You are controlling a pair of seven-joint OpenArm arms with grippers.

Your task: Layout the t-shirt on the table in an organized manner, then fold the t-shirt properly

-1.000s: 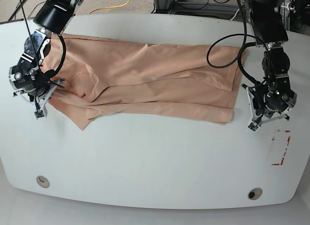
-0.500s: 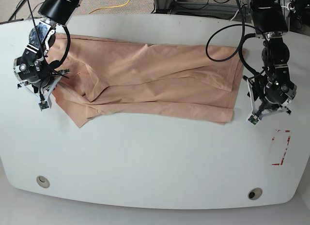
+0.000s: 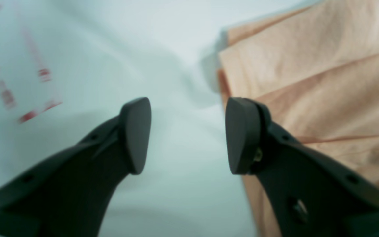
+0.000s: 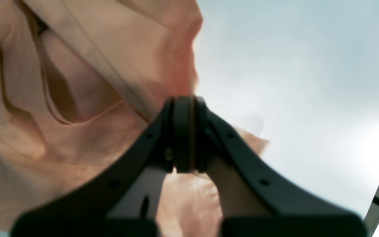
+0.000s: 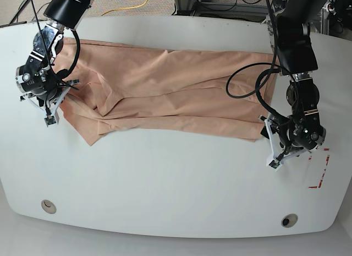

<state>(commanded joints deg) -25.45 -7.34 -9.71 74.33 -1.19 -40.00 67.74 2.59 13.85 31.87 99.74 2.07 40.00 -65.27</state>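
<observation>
The peach t-shirt (image 5: 165,91) lies spread and wrinkled across the back half of the white table (image 5: 165,179), with a sleeve flap pointing forward at the left. My right gripper (image 5: 50,115) is at the shirt's left edge; in the right wrist view it (image 4: 183,131) is shut, with folds of the t-shirt (image 4: 77,98) pinched at its tips. My left gripper (image 5: 273,158) hovers just off the shirt's front right corner. In the left wrist view it (image 3: 188,135) is open over bare table (image 3: 110,49), with the t-shirt (image 3: 308,82) beside its right finger.
A red-tape mark (image 5: 320,176) sits near the table's right edge, seen blurred as red tape (image 3: 5,95) in the left wrist view. Two grommet holes (image 5: 48,205) (image 5: 289,220) lie near the front edge. Cables and equipment stand behind the table.
My left gripper has moved forward and inward, from beside the shirt's right edge to its front right corner. The right gripper first pulled the left edge back, then held still.
</observation>
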